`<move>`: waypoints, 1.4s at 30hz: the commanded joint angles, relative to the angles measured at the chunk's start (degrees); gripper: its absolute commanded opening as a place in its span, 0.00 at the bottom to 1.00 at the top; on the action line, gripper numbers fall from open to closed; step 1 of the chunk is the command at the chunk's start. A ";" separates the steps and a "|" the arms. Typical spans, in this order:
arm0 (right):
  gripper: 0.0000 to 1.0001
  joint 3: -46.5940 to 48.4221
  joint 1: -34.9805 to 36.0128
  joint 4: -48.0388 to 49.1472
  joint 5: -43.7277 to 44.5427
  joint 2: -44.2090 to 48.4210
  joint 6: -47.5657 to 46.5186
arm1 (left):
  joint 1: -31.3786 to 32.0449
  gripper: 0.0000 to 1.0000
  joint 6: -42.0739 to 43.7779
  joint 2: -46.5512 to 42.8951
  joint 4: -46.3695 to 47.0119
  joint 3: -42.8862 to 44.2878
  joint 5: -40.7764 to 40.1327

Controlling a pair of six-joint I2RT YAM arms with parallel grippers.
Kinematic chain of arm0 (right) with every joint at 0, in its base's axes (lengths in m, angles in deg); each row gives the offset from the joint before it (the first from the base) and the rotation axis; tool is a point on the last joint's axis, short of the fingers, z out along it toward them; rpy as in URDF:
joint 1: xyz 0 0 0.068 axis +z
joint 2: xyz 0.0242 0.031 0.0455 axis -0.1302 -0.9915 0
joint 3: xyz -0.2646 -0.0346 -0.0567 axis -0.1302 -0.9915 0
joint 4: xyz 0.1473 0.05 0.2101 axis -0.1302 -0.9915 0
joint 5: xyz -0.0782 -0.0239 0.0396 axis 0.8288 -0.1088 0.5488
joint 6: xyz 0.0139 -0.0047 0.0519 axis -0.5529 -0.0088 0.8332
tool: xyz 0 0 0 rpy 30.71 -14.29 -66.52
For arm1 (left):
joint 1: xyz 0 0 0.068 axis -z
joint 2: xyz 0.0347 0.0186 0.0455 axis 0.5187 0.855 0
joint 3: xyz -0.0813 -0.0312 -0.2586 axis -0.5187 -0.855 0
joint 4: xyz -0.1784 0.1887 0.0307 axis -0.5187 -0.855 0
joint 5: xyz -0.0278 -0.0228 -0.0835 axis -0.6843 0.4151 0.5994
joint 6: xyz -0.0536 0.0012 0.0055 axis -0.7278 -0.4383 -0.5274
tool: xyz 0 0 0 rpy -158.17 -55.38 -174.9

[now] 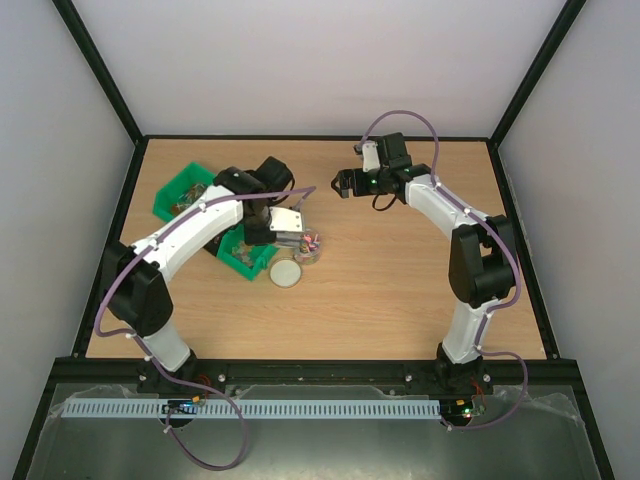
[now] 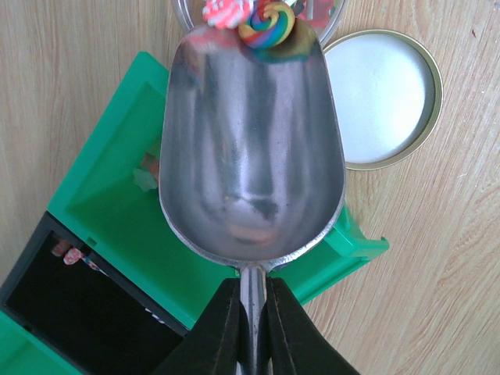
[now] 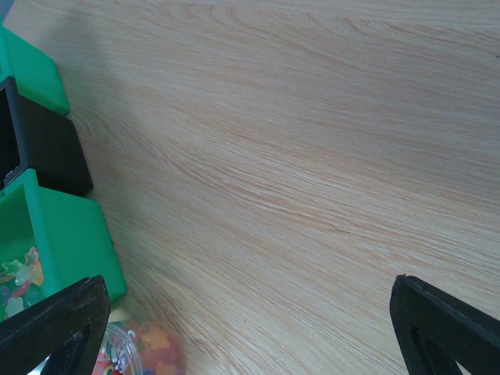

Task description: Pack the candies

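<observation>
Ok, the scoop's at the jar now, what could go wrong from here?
1. The candies sit at the very lip of the scoop, by the rim of the jar; tipped off-centre, they may land on the table.
2. Nothing steadies the jar: the right gripper is open and apart from it, so the scoop, clamped in the left gripper, could nudge it over.

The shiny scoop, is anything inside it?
The scoop is almost bare: two candies sit at its front lip, above the jar. It hides most of the jar's inside.
</observation>
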State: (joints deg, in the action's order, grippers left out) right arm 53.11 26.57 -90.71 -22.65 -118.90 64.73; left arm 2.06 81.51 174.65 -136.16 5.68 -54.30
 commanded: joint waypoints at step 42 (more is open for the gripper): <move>0.99 4.34 -1.25 -5.12 -0.56 -0.09 -5.50 | -46.79 0.02 -5.92 -26.60 9.70 -22.69 23.27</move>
State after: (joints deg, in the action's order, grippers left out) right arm 55.93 25.59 -92.66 -23.46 -118.90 61.30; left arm -39.82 70.61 151.33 -126.87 -10.58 -36.57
